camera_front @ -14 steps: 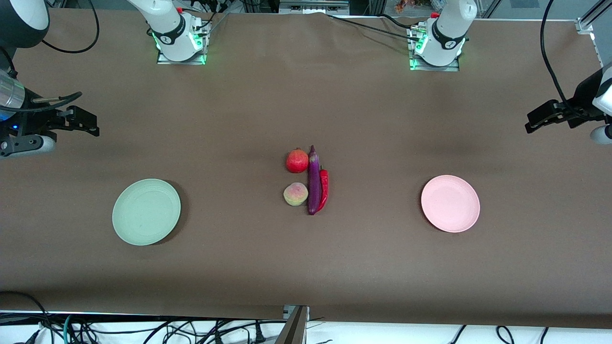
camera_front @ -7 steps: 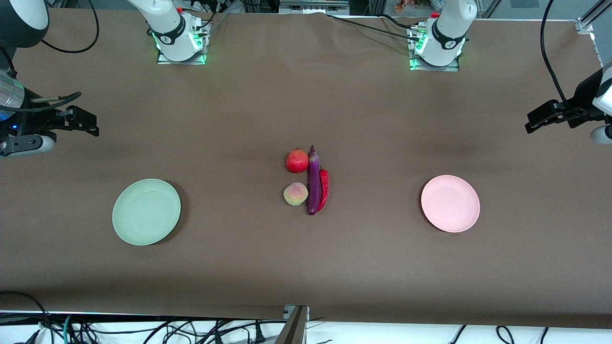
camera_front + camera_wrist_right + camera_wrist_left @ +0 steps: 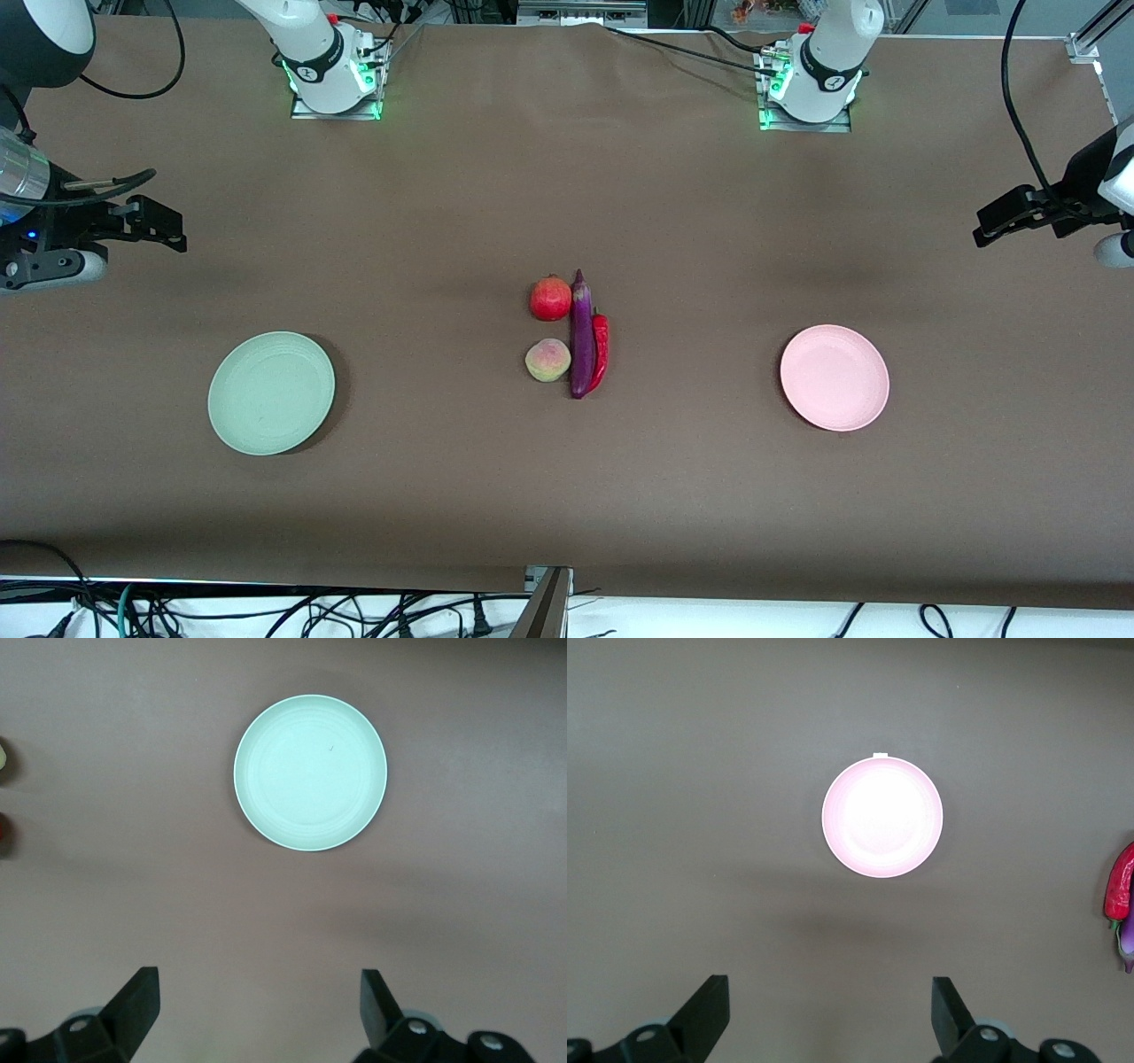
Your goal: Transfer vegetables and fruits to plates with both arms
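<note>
At mid-height on the front frame's edge, at the right arm's end of the desk [image 3: 567, 177], the right hand [image 3: 164, 232] hangs released over bare brown cloth, its fingers [image 3: 133, 1003] spread wide in its wrist view with the green plate [image 3: 271, 392] showing between them. The left hand [image 3: 997, 221] hangs the same way over bare desk at the left arm's end, fingers [image 3: 707, 1005] apart and empty, with the pink plate [image 3: 834, 377] framed between them. Both plates are bare, so nothing has been transferred yet. All four items sit packed in the middle of the front frame: the eggplant [image 3: 580, 335] lies lengthwise. The chili [image 3: 601, 353] is pressed against it on the left arm's side. The pomegranate [image 3: 550, 299] and, lower in the frame, the peach [image 3: 547, 361] are against it on the right arm's side. The step in hand looks like the first reach. It would go best if each arm took what lies on its own side, the right a fruit and the left the chili. Each should come straight down and close across the narrow width, so the fingers do not shove the neighbour. The tight packing is the likely trouble: a finger needs a gap beside the eggplant, and the round fruits may roll if nudged. No brand, label or writing can be read anywhere.
</note>
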You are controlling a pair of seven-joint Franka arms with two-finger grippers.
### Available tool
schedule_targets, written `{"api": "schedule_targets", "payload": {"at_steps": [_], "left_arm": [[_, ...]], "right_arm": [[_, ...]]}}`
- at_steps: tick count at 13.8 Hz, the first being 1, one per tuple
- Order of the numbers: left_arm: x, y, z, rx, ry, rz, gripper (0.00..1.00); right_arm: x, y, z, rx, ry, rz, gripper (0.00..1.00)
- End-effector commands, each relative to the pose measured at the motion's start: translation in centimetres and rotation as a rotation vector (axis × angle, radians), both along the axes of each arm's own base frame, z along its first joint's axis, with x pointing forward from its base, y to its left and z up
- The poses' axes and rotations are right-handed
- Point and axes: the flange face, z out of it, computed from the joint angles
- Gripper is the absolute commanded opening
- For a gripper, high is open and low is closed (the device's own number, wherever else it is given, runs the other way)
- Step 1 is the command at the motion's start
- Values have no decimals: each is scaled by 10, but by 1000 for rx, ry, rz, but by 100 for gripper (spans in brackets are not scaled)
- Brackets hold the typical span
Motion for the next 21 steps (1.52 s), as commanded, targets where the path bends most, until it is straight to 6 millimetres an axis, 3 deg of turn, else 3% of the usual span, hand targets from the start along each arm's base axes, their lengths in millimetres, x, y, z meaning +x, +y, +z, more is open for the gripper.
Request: {"api": "schedule_targets", "payload": {"at_steps": [1,21], "left_arm": [[2,-1,6,13,-2,6,100],[2,-1,6,13,-2,8,100]], "right_arm": [[1,1,6,-1,5,-3,100],[2,0,6,0,-3,-29,100]]}}
